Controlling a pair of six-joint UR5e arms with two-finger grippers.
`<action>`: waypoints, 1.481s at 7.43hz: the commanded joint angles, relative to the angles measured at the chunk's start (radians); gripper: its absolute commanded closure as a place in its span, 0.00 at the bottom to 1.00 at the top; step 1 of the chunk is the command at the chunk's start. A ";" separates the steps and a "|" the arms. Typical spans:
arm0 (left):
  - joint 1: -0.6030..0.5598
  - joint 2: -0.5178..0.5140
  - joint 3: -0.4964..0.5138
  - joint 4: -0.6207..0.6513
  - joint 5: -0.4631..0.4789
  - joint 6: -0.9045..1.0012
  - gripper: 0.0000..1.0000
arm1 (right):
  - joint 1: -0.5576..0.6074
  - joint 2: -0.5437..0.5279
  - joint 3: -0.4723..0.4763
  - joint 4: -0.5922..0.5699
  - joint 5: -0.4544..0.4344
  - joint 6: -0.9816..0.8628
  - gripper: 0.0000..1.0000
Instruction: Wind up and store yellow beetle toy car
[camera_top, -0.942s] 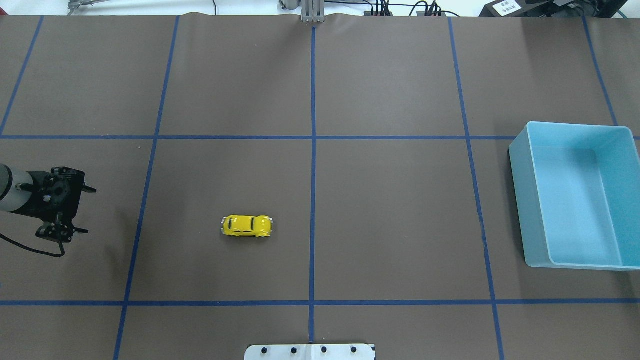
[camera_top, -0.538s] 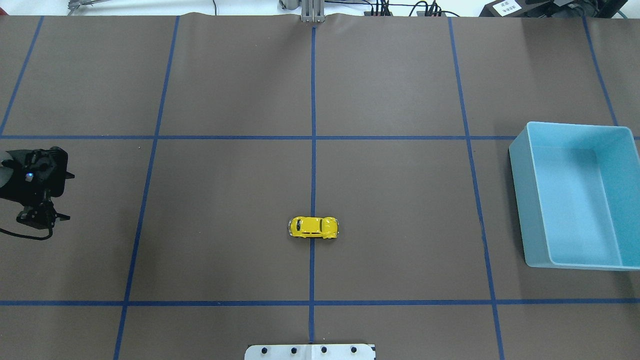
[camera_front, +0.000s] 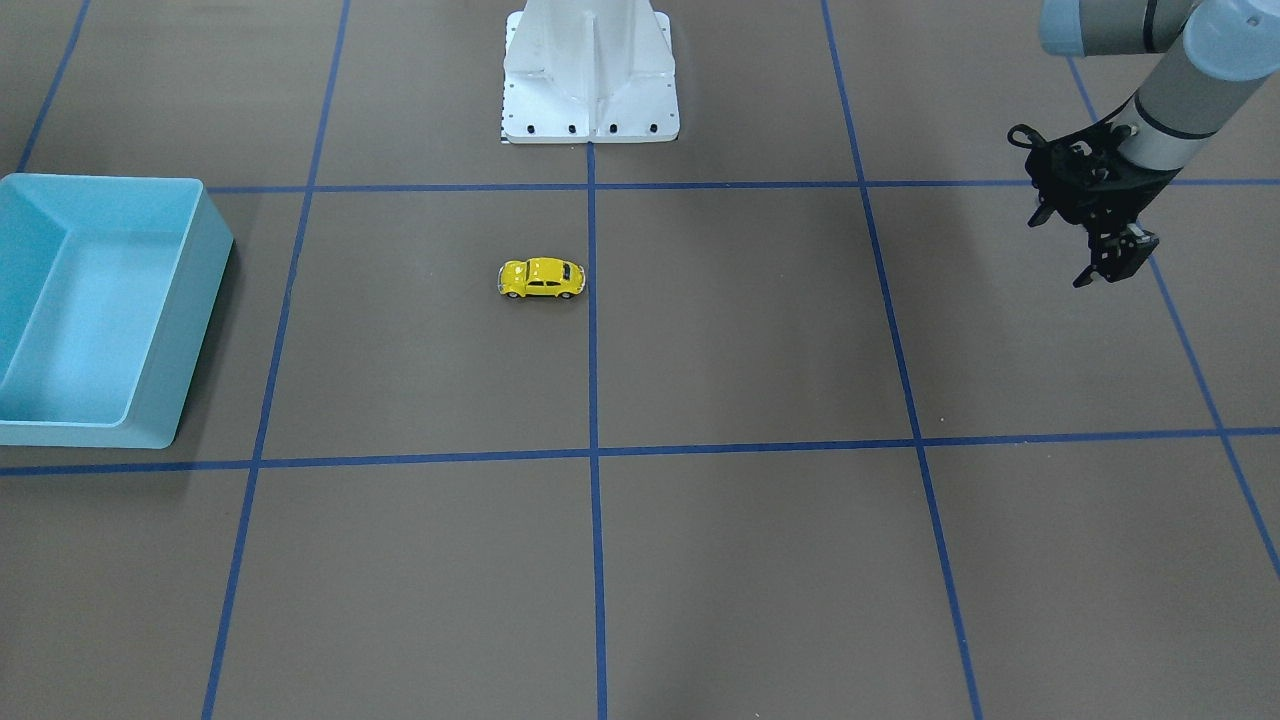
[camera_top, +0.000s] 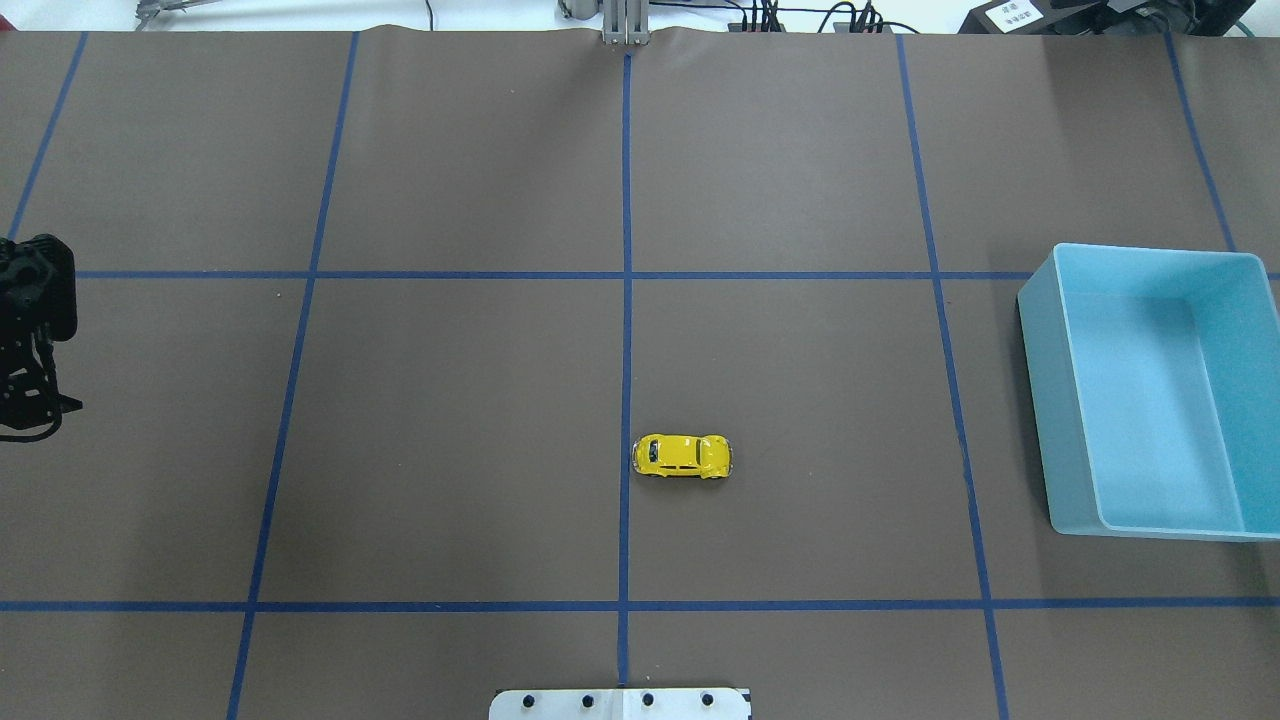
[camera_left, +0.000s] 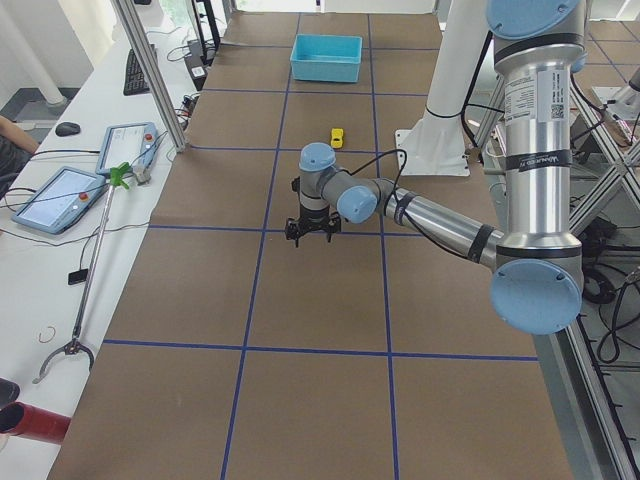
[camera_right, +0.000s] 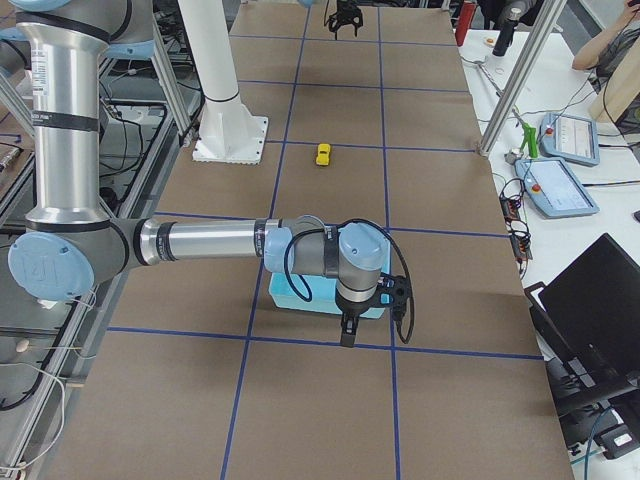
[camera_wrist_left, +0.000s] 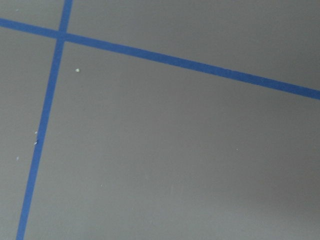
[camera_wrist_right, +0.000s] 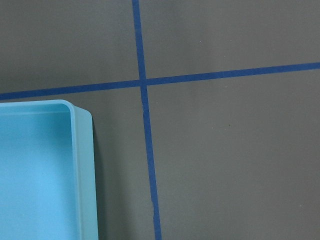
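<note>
The yellow beetle toy car (camera_top: 681, 456) stands free on its wheels on the brown table, just right of the centre blue line. It also shows in the front view (camera_front: 541, 278) and both side views (camera_left: 337, 138) (camera_right: 323, 154). My left gripper (camera_front: 1112, 262) hangs above the table at the far left edge (camera_top: 22, 395), far from the car, open and empty. My right gripper (camera_right: 345, 335) shows only in the right side view, above the near outer corner of the blue bin (camera_top: 1040, 400); I cannot tell if it is open or shut.
The blue bin (camera_front: 195, 330) is empty at the table's right end; its corner shows in the right wrist view (camera_wrist_right: 82, 170). The white robot base (camera_front: 590, 90) stands at the near middle edge. Blue tape lines grid the table. Operators' tablets lie beyond the far edge.
The car has rolled to the right on its own, from left of the centre line to just past it. My left gripper has drawn back to the left edge and farther from the robot.
</note>
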 joint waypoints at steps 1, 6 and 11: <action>-0.080 0.002 -0.090 0.187 0.005 -0.240 0.00 | 0.000 0.007 0.013 0.000 0.005 -0.018 0.00; -0.346 0.090 -0.075 0.311 -0.104 -0.539 0.00 | -0.006 0.040 0.041 0.000 0.005 -0.040 0.00; -0.539 0.084 0.045 0.300 -0.241 -0.728 0.00 | -0.160 0.145 0.151 -0.014 -0.021 -0.048 0.00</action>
